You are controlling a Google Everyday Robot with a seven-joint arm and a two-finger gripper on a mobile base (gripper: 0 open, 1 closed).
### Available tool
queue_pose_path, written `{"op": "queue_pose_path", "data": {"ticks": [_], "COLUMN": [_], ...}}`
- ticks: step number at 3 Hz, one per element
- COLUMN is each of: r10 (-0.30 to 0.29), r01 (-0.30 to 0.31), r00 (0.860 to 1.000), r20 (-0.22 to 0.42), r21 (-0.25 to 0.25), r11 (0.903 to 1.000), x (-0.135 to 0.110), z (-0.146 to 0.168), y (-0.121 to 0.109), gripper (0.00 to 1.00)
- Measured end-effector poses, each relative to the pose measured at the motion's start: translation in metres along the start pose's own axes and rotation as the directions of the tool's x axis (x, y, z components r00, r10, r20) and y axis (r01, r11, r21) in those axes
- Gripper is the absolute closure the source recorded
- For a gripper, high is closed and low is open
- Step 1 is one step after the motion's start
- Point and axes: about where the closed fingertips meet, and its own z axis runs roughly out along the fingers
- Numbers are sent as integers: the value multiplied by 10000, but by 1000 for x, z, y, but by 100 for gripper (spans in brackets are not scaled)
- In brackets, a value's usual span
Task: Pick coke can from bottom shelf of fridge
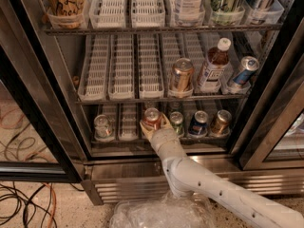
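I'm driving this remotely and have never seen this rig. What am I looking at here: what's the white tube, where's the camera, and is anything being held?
There is only one camera view. It looks down into a tall stainless-steel fridge with its door open; where the camera is mounted isn't known. The white jointed tube is the robot's single arm. At its tip is the gripper, which is on the grey wire bottom shelf, right at the small red coke can with a silver top. I cannot tell whether it grips the can. On the same shelf stand a silver can on the left, and a green can, a blue can and a gold can on the right.
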Motion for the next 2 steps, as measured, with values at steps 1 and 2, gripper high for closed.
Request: {"op": "queue_pose_path", "data": {"ticks": [1,2], "r10": [59,40], "r01": [-60,-54], "r00": [10000,9996], "r20": [-43,-262], "r21": [-237,-564], "r11": [9997,9984], "x": [-5,-3], "z": [-15,-42], "y": [-1,3], "gripper": [100,100]}}
